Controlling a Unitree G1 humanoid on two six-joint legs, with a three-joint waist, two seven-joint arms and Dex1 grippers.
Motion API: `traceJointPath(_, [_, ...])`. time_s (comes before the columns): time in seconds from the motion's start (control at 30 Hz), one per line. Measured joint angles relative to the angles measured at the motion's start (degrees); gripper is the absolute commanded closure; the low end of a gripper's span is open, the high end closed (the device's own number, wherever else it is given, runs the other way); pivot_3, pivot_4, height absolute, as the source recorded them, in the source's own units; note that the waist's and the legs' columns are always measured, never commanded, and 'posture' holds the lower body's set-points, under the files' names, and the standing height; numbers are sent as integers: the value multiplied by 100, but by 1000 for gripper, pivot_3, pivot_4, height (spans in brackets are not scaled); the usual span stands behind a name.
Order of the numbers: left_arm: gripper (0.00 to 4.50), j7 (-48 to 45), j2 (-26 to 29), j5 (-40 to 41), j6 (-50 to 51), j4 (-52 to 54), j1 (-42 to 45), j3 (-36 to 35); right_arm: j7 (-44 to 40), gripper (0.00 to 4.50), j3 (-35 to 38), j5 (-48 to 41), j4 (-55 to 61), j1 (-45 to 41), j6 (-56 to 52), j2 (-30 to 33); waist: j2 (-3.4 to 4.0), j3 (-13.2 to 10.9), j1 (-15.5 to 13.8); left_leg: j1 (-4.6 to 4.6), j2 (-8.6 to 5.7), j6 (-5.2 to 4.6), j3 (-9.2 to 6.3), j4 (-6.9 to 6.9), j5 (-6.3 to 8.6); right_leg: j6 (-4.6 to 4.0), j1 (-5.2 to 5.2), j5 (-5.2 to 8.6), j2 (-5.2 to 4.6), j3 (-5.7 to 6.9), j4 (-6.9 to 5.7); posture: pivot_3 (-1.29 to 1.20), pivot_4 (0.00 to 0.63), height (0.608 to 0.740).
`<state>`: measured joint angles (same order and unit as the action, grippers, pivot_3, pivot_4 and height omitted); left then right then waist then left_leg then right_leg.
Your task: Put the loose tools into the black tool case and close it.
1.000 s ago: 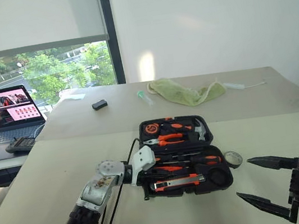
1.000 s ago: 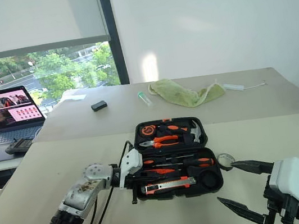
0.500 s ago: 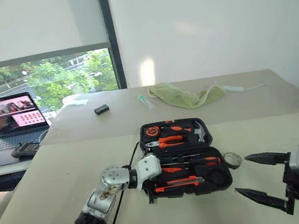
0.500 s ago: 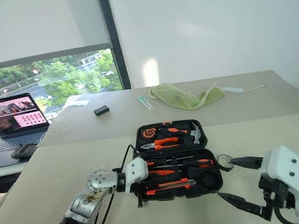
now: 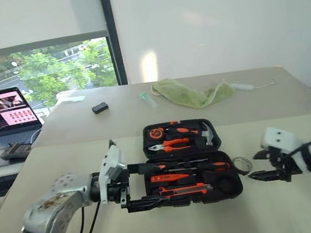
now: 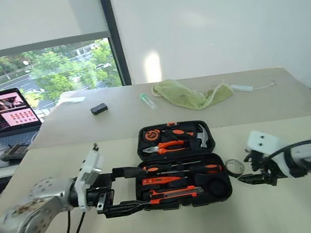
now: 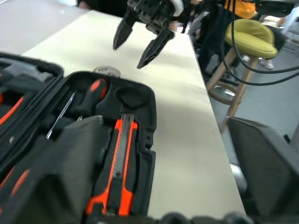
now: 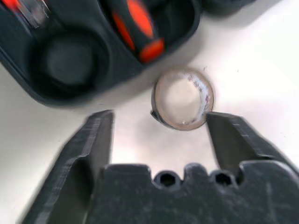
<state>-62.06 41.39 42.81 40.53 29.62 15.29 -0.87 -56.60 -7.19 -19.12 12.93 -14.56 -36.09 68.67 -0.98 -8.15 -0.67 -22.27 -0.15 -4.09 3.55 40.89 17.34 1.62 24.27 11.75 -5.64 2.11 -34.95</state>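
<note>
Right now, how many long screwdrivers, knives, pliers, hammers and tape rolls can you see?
Long screwdrivers: 2
Knife: 1
Pliers: 1
Hammer: 1
Tape roll: 1
Total: 6

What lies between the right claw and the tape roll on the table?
Nothing lies there. In the right wrist view, only bare table separates the open right claw from the tape roll, which lies beside the black tool case.
</note>
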Motion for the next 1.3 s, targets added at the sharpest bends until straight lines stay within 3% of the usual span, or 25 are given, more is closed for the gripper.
traceJointPath(0.07, [0, 276, -47, 28, 55, 251, -158, -64, -270, 2064, -559, 528, -442, -471, 332, -177, 1, -1, 3, 2, 1, 6, -1, -2, -4, 0, -1, 0, 2, 1, -3, 0, 150, 740])
traceJointPath(0.2, [0, 570, -91, 27, 58, 461, -467, -87, -622, 3180, -1168, 1223, -1231, -973, 889, -513, 3, -3, -11, 2, 2, 39, -1, -3, -22, -2, 1, -1, 8, 4, -7, 0, 150, 740])
traceJointPath(0.3, [0, 645, -88, 8, -57, 482, -634, -109, -931, 4277, -1264, 1413, -1581, -1226, 1099, -702, 3, -3, -2, 7, 4, 36, -1, -3, -21, -6, -4, -4, 10, 4, -7, 0, 150, 740])
traceJointPath(0.33, [0, 646, -86, 6, -68, 481, -669, -111, -989, 4445, -1264, 1446, -1630, -1251, 1137, -728, 3, -3, -2, 8, 4, 35, -1, -2, -20, -6, -5, -4, 9, 3, -8, 0, 150, 740])
traceJointPath(0.47, [0, 607, -17, -49, -281, 469, -815, -124, -1226, 4445, -1011, 1255, -1364, -1208, 861, -718, 13, -9, -6, 5, 4, 33, -1, -3, -19, -9, 0, -6, 3, 3, -10, 0, 150, 740])
traceJointPath(0.67, [0, 466, -1, -211, -544, 306, -884, -110, -1827, 4445, -314, -267, 918, -1313, -1090, -235, 40, -26, -5, 5, 16, 20, -18, -8, -7, -14, 0, -6, -3, 15, -11, 0, 150, 740])
traceJointPath(0.87, [0, 378, -1, -253, -590, 239, -879, -19, -1513, 4445, -1248, -155, 1472, -1305, -1750, -453, 43, -30, -15, -1, -1, 15, -13, -5, -3, -16, 7, -8, -45, 24, -12, 0, 150, 740])
traceJointPath(1.23, [0, 411, -29, -448, -794, 193, -945, 56, -1451, 4445, -1917, 600, 1089, -1651, -1527, -511, 39, -31, -26, 2, -4, 35, -8, -2, -15, -11, -2, -9, -25, 28, -6, 0, 150, 740])
traceJointPath(1.27, [0, 427, -37, -450, -794, 194, -949, 60, -1477, 3691, -1932, 630, 1050, -1667, -1486, -528, 36, -31, -26, 2, -3, 35, -8, -1, -15, -11, -2, -9, -23, 27, -6, 0, 150, 740])
traceJointPath(1.3, [0, 454, -39, -453, -794, 198, -969, 66, -1522, 3542, -1937, 670, 1003, -1681, -1415, -548, 35, -31, -21, 3, -3, 35, -7, -1, -15, -10, -3, -10, -23, 25, -6, 0, 150, 740])
